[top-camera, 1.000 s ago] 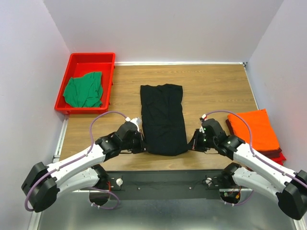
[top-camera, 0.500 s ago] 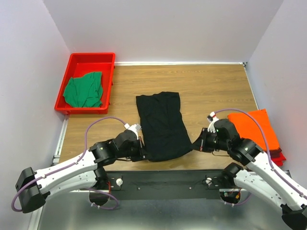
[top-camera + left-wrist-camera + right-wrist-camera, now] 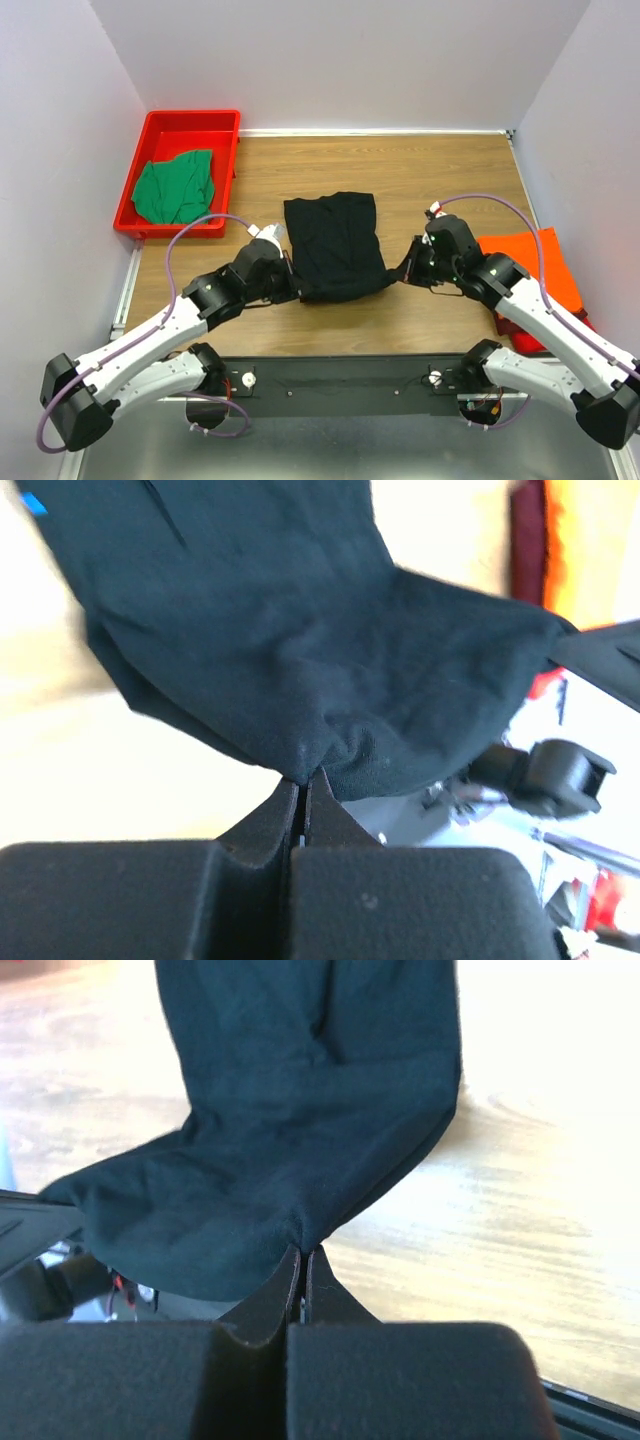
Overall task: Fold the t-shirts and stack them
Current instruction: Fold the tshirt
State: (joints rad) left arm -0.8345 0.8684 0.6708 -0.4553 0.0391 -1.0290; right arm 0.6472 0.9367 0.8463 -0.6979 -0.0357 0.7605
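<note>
On the wooden surface (image 3: 440,170) we see the black t-shirt (image 3: 335,245), its near edge raised. Left hand (image 3: 289,284) is clamped on its near-left corner and right hand (image 3: 404,271) on its near-right corner. Small blue patch (image 3: 33,502) at the shirt's edge, too blurred to read. Far left of the black t-shirt, green t-shirt (image 3: 177,188) sits in red tray (image 3: 190,122). Right of it lies the orange t-shirt (image 3: 530,262), partly behind the right arm.

A wood-grain table (image 3: 440,180) fills the centre of the top view. On it, a black t-shirt (image 3: 332,235) lies mid-frame, its near edge raised. A red tray (image 3: 190,116) sits at upper left, an orange t-shirt (image 3: 548,270) at the right edge.
</note>
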